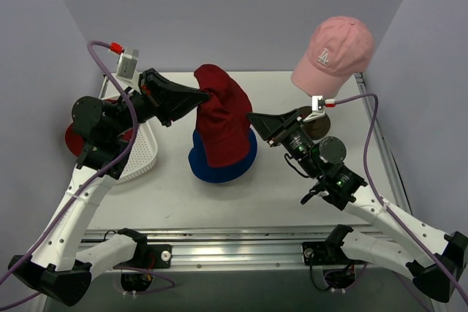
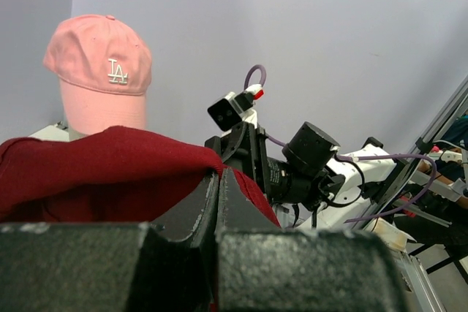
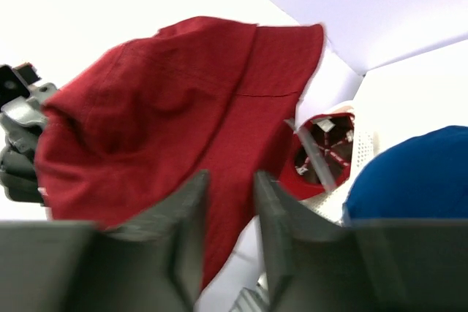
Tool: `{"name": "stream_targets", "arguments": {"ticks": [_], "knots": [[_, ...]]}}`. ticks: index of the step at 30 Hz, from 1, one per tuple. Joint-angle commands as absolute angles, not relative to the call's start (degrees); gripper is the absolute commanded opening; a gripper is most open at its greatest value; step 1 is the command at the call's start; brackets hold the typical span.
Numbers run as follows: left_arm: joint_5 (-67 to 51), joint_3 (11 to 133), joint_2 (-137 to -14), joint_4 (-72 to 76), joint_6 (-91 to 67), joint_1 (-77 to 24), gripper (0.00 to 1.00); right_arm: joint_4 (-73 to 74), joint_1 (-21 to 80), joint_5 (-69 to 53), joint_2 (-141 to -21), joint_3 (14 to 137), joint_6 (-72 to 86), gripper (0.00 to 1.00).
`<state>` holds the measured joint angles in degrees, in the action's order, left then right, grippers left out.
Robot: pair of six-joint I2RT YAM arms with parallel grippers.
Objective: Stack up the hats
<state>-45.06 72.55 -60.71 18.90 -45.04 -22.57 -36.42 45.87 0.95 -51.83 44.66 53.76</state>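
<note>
My left gripper (image 1: 205, 96) is shut on the edge of the dark red bucket hat (image 1: 221, 118) and holds it lifted above the blue bucket hat (image 1: 219, 168) at the table's middle. In the left wrist view the jaws (image 2: 218, 174) pinch the red fabric (image 2: 95, 162). My right gripper (image 1: 252, 118) is closing, just right of the dark red hat, with its fingers (image 3: 191, 210) in front of the fabric (image 3: 168, 115). The pink LA cap (image 1: 333, 52) sits on a stand at the back right and also shows in the left wrist view (image 2: 101, 71). The red cap (image 1: 72, 139) lies in the basket at the left.
The white mesh basket (image 1: 143, 155) stands at the left under my left arm. The wooden stand's base (image 1: 319, 123) is close behind my right gripper. The blue hat (image 3: 417, 173) and the red cap (image 3: 322, 155) show in the right wrist view.
</note>
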Motion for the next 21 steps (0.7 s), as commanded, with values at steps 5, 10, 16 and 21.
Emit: {"name": "stream_targets", "arguments": {"ticks": [5, 10, 16, 21], "knots": [[-44.7, 69.7, -59.2, 25.5, -46.8, -22.9, 0.02, -44.3, 46.4, 1.1, -52.3, 43.6, 52.5, 0.0], [-41.5, 70.8, -58.3, 13.3, -37.5, -22.9, 0.02, -42.5, 46.5, 2.9, -51.3, 43.6, 48.4, 0.0], [-30.8, 77.2, -57.7, -13.5, -23.8, -22.9, 0.02, -40.8, 46.5, 1.2, -56.2, 45.8, 44.2, 0.0], [-21.3, 80.8, -57.3, -24.2, -15.7, -22.9, 0.02, -40.6, 46.5, -1.7, -62.2, 50.1, 40.5, 0.0]]}}
